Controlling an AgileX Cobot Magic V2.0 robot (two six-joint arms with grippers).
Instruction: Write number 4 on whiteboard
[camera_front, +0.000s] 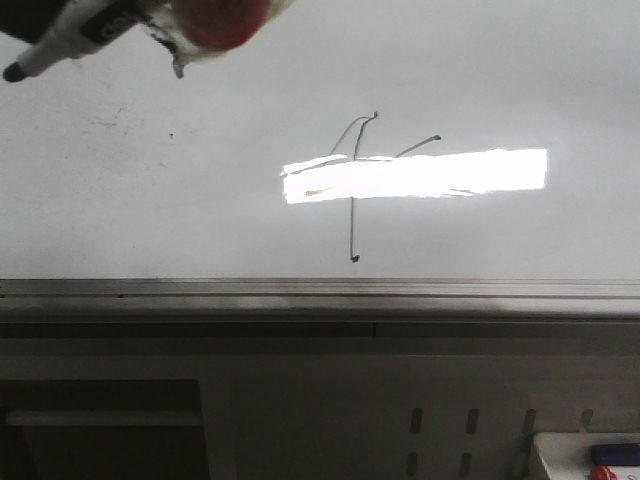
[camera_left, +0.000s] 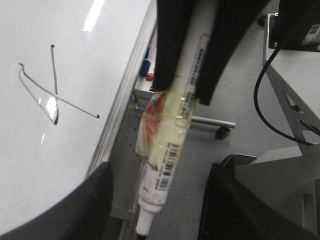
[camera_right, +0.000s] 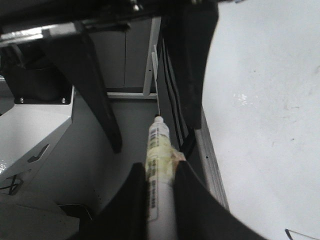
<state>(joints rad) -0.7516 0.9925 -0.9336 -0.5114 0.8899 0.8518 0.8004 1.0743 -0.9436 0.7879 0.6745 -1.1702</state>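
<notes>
Whiteboard: you see the large glossy white whiteboard (camera_front: 150, 200) filling the far part of the front view, with its grey metal edge strip (camera_front: 320, 290) running left to right along the near side.
Number 4: you find the thin dark-grey hand-drawn number 4 (camera_front: 355, 190) near the board's middle, its long axis running far to near, the hooked end pointing away from the near edge; a bright rectangular light reflection (camera_front: 415, 175) crosses it.
Open room: bare board lies left and right of the strokes.
Left gripper: your left gripper (camera_left: 182, 90) is open around a white taped marker pen (camera_left: 165, 145), off the board past its edge.
Right gripper: your right gripper (camera_right: 160, 175) is closed around the same white marker (camera_right: 159, 150), beside the board's edge.
</notes>
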